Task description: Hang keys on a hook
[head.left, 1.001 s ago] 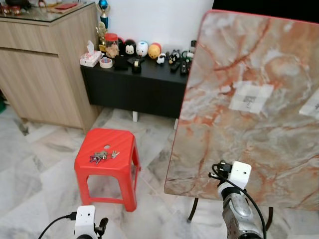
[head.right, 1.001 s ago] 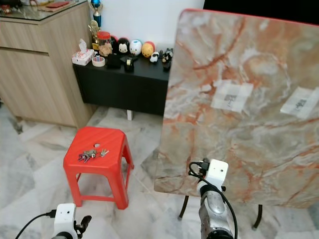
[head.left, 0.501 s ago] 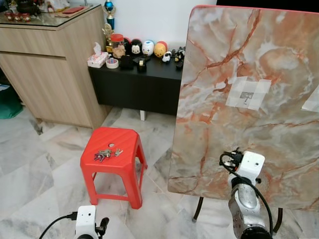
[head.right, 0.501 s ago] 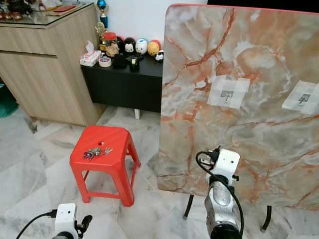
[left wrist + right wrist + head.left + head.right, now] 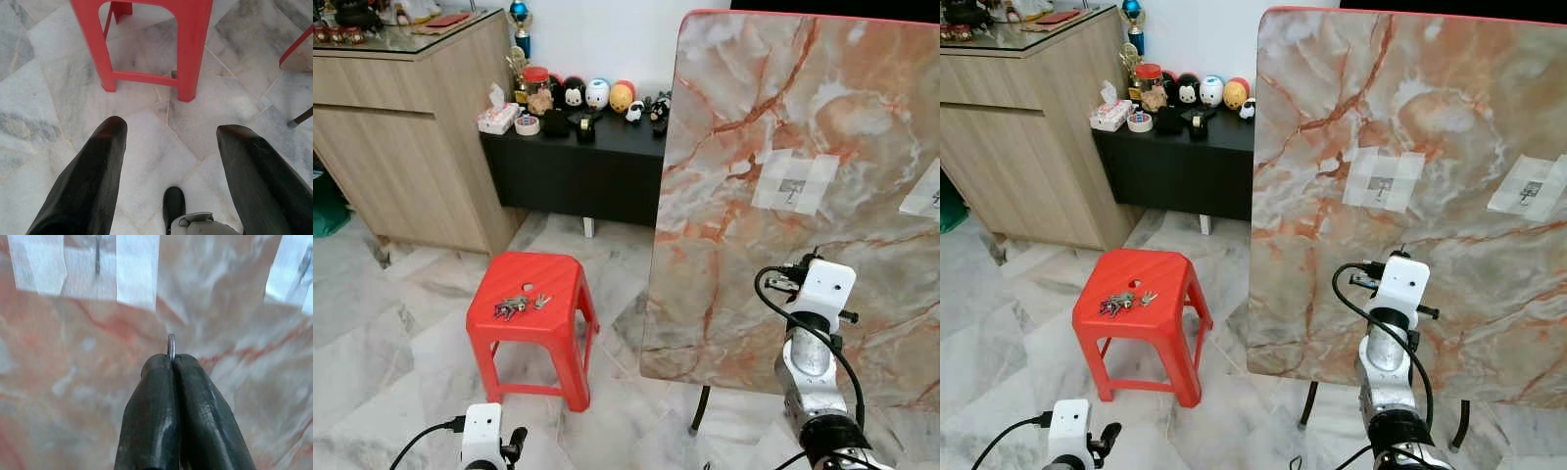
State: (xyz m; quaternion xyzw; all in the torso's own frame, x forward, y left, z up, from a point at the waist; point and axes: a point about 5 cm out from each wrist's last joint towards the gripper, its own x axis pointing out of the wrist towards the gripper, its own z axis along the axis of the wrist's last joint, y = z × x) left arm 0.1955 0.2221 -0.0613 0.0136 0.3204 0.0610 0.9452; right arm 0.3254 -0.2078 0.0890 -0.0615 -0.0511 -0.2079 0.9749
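A wooden cabinet (image 5: 406, 127) was seen at ten o'clock, with a black shelf (image 5: 578, 162) of small figurines beside it toward twelve. A red stool (image 5: 530, 308) was placed at about eight o'clock on the marble floor (image 5: 372, 333), and a bunch of keys (image 5: 514, 305) was laid on its seat. The left gripper (image 5: 166, 166) was held low at seven o'clock above the floor, near the stool's legs, its fingers (image 5: 88, 181) spread wide with nothing between them. A marble board (image 5: 803, 196) was stood upright from one to four o'clock, with a taped hook (image 5: 1383, 180) at two o'clock and another taped patch (image 5: 1530, 188) beside it at three. The right gripper (image 5: 171, 363) was raised before the board below the hook, its fingers pressed together on a thin metal ring (image 5: 170, 345).
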